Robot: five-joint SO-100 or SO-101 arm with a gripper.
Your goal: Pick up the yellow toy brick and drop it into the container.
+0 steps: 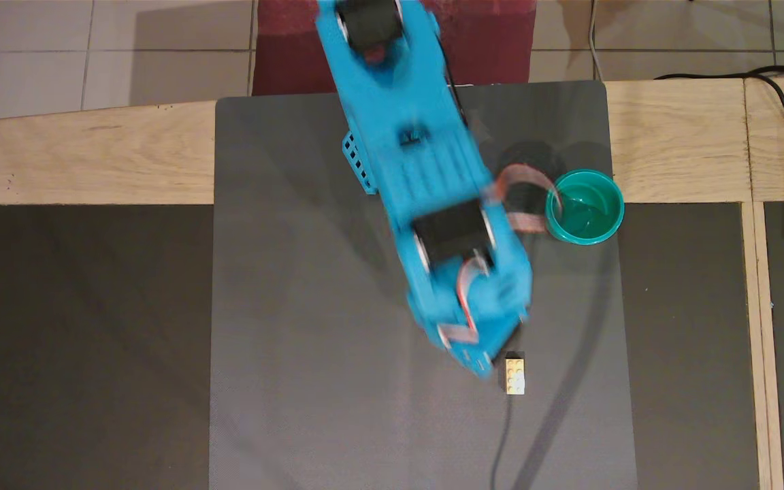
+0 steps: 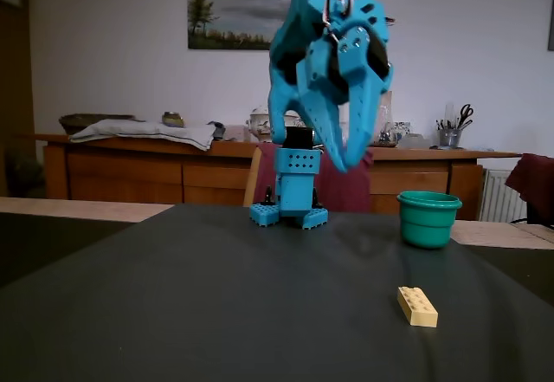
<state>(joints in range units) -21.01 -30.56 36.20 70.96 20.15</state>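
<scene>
Overhead view: the blue arm stretches across the grey mat, blurred with motion, its gripper showing just beside the yellow toy brick. From above, the tip sits close to the brick's left edge, yet height cannot be read here and no contact is visible. The brick lies flat on the mat, studs up, with its long side running away from the arm's base. The container, a teal cup, stands well apart from the brick, toward the arm's base and a little to the right, at the mat's edge. It looks empty.

Fixed view: seen from the table's front, the gripper hangs high above the mat, well clear of the brick, which rests alone in the foreground, to the right. The two fingers point downward, and their tips appear nearly together and hold nothing, though the angle and blur leave the gap uncertain. The container stands behind the brick and slightly right of it.

By this evidence the reach toward the brick is under way and the grasp is not begun. The next move likely calls for shifting the gripper squarely over the brick, spreading the fingers wide enough to straddle its short side, and lowering to the mat before closing.
</scene>
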